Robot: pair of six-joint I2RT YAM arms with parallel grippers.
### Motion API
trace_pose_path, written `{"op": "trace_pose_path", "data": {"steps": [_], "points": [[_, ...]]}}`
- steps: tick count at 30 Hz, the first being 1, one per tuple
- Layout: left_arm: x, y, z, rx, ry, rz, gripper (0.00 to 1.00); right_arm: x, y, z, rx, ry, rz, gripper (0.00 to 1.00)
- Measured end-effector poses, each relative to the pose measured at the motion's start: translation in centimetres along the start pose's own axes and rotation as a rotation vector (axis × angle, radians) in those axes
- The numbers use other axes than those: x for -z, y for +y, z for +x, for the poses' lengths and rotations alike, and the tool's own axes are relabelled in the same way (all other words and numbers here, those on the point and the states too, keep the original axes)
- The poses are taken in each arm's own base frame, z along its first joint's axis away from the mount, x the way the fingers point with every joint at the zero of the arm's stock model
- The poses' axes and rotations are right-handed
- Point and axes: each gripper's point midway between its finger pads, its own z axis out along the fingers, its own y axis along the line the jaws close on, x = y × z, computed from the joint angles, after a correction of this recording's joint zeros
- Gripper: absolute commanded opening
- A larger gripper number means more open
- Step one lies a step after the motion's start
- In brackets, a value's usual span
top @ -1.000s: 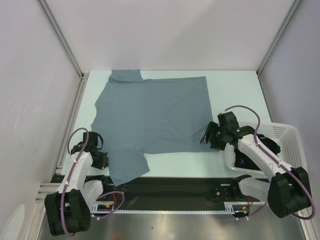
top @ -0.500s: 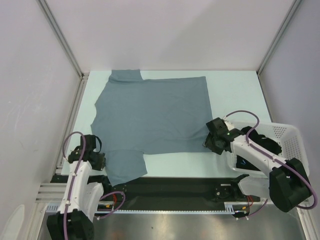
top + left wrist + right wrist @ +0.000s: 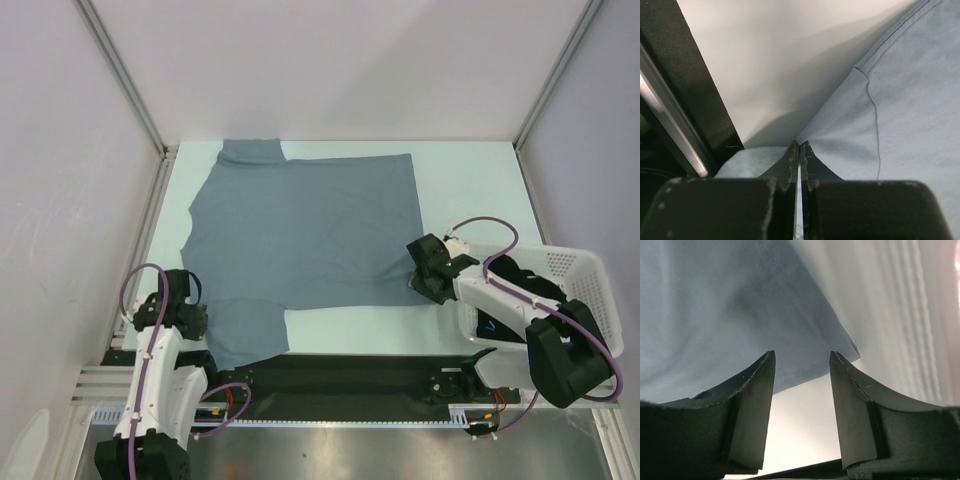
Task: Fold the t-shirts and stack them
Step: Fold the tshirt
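The pale worktop [image 3: 470, 180] carries a slate grey-blue cloth t-shirt [image 3: 300, 230], spread flat between my two grippers. A white plastic lattice basket [image 3: 575, 270] sits beside my right gripper [image 3: 801, 354], on its outer side. That gripper's fingers stand spread, the shirt's hem corner just ahead of their tips. My left gripper [image 3: 799, 147] is pressed together, pinching the near sleeve's edge.

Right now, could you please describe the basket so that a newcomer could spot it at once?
Start at the pale table and go to its near right corner. There sits the white basket. Unlike the flat, soft grey-blue t-shirt spread beside it, it is rigid, with latticed plastic walls.
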Motion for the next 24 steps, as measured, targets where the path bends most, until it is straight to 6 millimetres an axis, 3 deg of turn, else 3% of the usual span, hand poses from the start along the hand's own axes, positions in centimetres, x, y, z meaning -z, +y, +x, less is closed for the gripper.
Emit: {"op": "trace_pose_path", "data": {"steps": [7, 12, 17, 24], "points": [[-0.1, 0.1, 0.1, -0.002, 0.004, -0.011, 0.0, 0.2, 0.0, -0.1, 0.004, -0.012, -0.011, 0.53], [-0.1, 0.1, 0.1, -0.002, 0.004, -0.011, 0.0, 0.8, -0.9, 0.7, 0.157, -0.051, 0.055, 0.57], [-0.1, 0.1, 0.1, -0.001, 0.004, -0.011, 0.0, 1.6, -0.6, -0.1, 0.263, -0.094, 0.093, 0.64], [-0.1, 0.1, 0.1, 0.002, 0.004, -0.011, 0.0, 1.7, -0.3, 0.4, 0.401, -0.101, 0.1, 0.61]]}}
